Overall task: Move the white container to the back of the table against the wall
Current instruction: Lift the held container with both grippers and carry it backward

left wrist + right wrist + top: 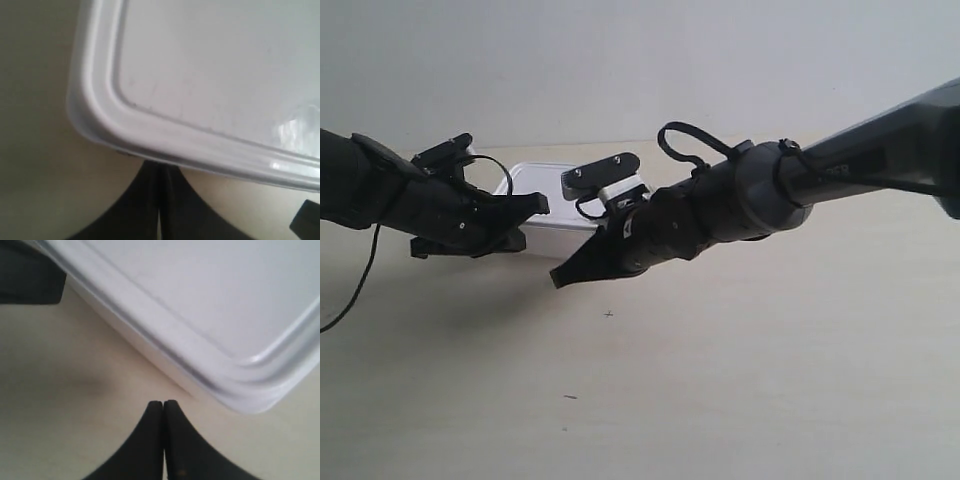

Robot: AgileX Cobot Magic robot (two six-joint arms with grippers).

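Closest in, bare bench point(720, 380) is spreading wide and pale, a few dark specks point(609, 314) dotting it. Behind that, two black arms are leaning in from opposite sides, both nosing down at the white container point(560, 225). It is sitting on the bench toward the back, near the wall point(640, 60); whether it is touching the wall, I cannot tell.

Look at the arm at the exterior view's right point(770, 190): it is stretching long across the bench, wrist dipping, tip pointing down at the bench in front of the container. Meanwhile the arm at the exterior view's left point(410, 195) is lying lower and flatter, tip sitting level with the container's front side.

Now the wrist cameras. Left claw point(159, 172) is pinching fully closed, fingers pressed flat together with nothing between them, tips tucking right up under the container's rim beside a rounded corner. Right claw point(163, 405) is doing the same, sealed tight and empty, tips hovering just short of another rounded corner, a sliver of bench showing between.
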